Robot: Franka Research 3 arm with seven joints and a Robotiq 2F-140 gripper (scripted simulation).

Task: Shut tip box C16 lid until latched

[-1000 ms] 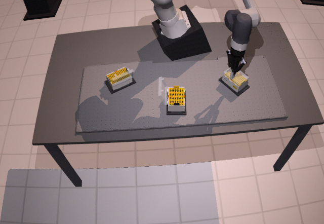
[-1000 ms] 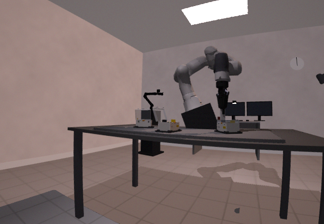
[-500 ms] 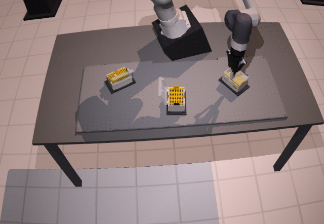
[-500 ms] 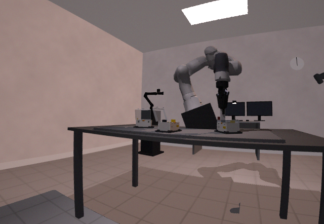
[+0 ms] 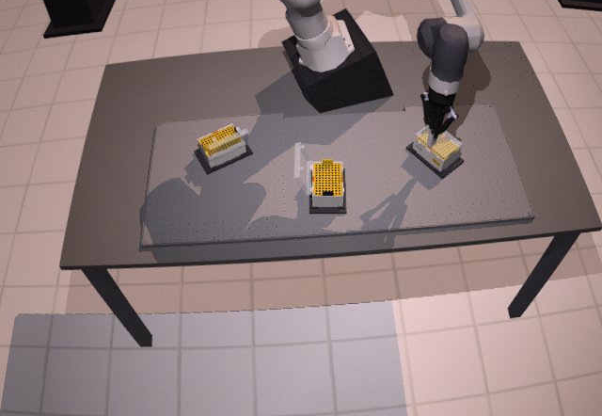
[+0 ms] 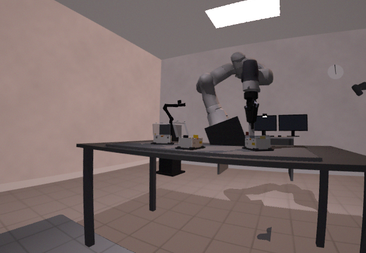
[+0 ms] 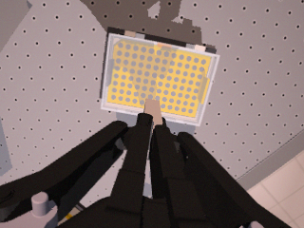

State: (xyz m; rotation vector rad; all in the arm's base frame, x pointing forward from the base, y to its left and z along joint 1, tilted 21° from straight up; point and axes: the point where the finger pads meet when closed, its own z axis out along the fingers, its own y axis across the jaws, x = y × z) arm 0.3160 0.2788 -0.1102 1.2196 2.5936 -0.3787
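Tip box (image 5: 436, 151) on the rightmost holder plate (image 5: 413, 152), counter's (image 5: 121, 110) far end from the two open boxes, clear lid (image 7: 159, 78) lowered over its yellow insert; pincer (image 7: 153, 108) fully closed, empty, tips pressing near the lid's front edge; risk: off-centre pressure tilting the box off its locators, latch unengaged.

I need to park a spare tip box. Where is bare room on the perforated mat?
Bare stretches lie between the left box and middle box, and along the mat's front edge. It is crowded at the right box, where the shut gripper presses on its lid.
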